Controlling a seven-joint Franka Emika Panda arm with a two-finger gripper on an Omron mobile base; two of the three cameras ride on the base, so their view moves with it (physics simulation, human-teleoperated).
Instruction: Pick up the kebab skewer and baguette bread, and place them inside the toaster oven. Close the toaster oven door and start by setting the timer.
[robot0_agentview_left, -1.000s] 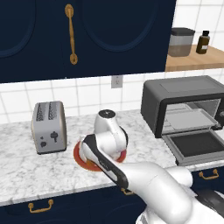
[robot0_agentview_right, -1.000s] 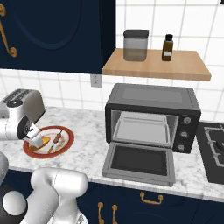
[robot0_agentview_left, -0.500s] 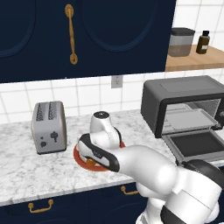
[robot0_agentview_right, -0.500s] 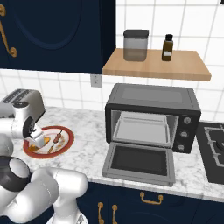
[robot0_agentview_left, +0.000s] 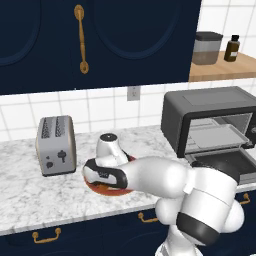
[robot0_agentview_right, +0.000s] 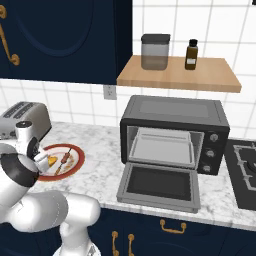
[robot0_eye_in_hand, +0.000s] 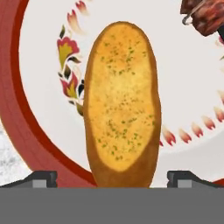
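Claw (robot0_eye_in_hand: 112, 177) spread wide, baguette bread (robot0_eye_in_hand: 121, 103) lying between its fingertips on the plate (robot0_eye_in_hand: 39, 144), kebab skewer (robot0_eye_in_hand: 205, 15) nearby

Baguette (robot0_eye_in_hand: 121, 100) golden-yellow, green herb flecks, browner crust. Plate (robot0_eye_in_hand: 30, 87) white, red rim, red-orange leaf motifs. Skewer (robot0_eye_in_hand: 205, 15) chunks dark red-brown. Oven (robot0_agentview_right: 172, 132) dark grey, toaster (robot0_agentview_left: 56, 145) silver, counter (robot0_agentview_left: 30, 195) grey-white marble, cabinets (robot0_agentview_left: 100, 40) navy.
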